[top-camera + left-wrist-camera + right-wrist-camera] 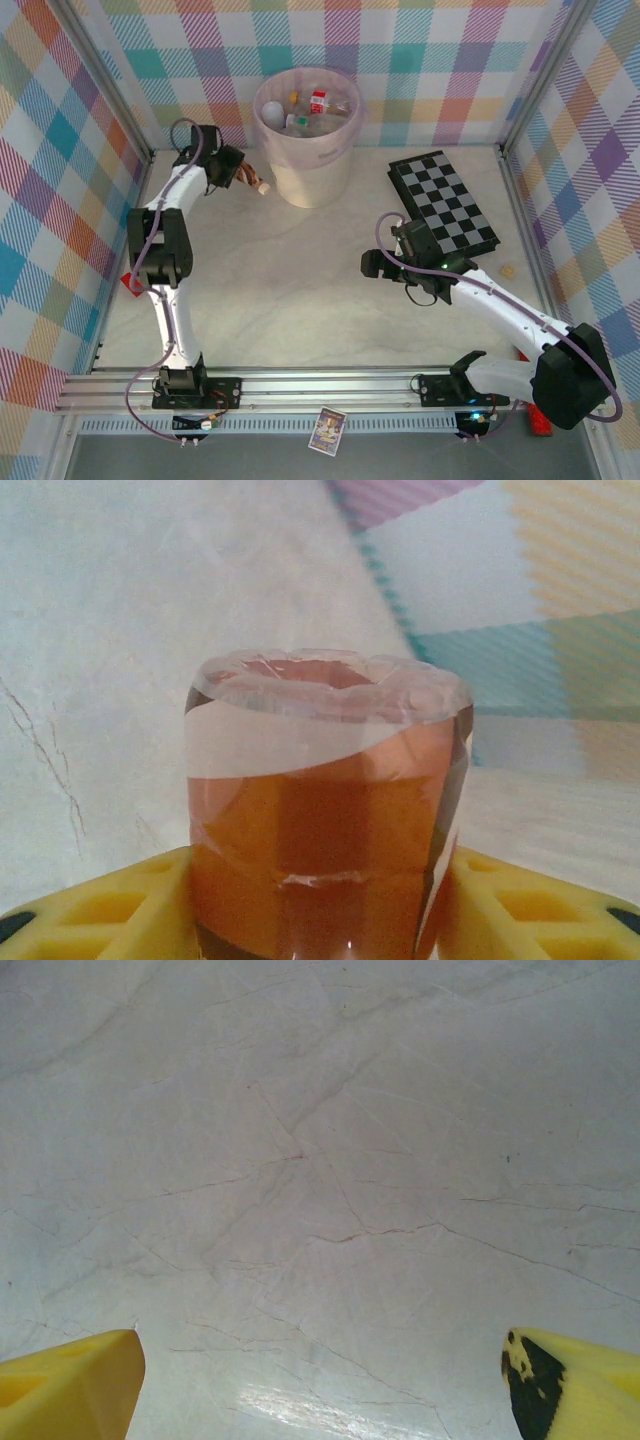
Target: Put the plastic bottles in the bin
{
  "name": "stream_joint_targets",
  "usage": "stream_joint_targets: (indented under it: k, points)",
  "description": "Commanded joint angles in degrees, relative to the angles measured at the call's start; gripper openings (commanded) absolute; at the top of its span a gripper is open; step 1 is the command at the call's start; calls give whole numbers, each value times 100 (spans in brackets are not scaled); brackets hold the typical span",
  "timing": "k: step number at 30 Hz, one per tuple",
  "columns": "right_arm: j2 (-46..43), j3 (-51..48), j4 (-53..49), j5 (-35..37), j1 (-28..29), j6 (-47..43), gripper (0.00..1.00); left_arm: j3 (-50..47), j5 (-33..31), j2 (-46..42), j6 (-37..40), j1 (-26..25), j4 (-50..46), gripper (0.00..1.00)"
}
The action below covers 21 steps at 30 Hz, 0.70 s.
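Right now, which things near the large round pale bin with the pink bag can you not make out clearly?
- Top view: the bottles inside the large round pale bin are too small to count; its wall hides anything deeper.
- Left wrist view: the brown-orange plastic bottle is cut off by the bottom edge.
- Top view: the small printed card is too small to read.
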Motion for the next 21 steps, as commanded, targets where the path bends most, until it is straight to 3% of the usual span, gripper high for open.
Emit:
stream_joint_targets:
  k: [1, 12, 21]
  points:
    - [-124, 49, -88, 31, -23, 20, 92, -302, -151, -845, -57, 68, 468, 55]
    - [-159, 139, -263, 133, -19, -43, 92, -271, -126, -2478, -15, -107, 738, 55]
    - [-65, 166, -115, -31, -26, -25, 92, 767, -303, -2467, 259, -1151, 645, 55]
